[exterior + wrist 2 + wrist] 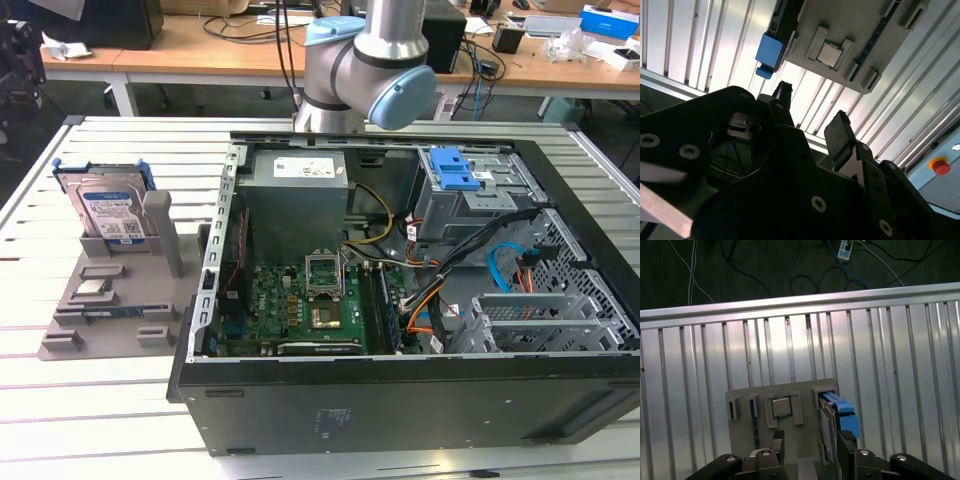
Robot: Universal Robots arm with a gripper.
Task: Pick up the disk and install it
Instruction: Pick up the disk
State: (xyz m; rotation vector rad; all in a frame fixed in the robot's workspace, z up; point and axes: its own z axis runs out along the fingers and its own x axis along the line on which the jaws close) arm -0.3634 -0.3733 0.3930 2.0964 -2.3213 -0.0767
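Aluminium slatted table [100,410], disk [108,212] upright in grey rack [112,322], gripper [811,438] spread, desks [200,55] behind

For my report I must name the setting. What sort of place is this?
Probably a robotics lab or test workshop: a robot arm works at an open computer case on a slatted metal table, and cluttered desks stand behind.
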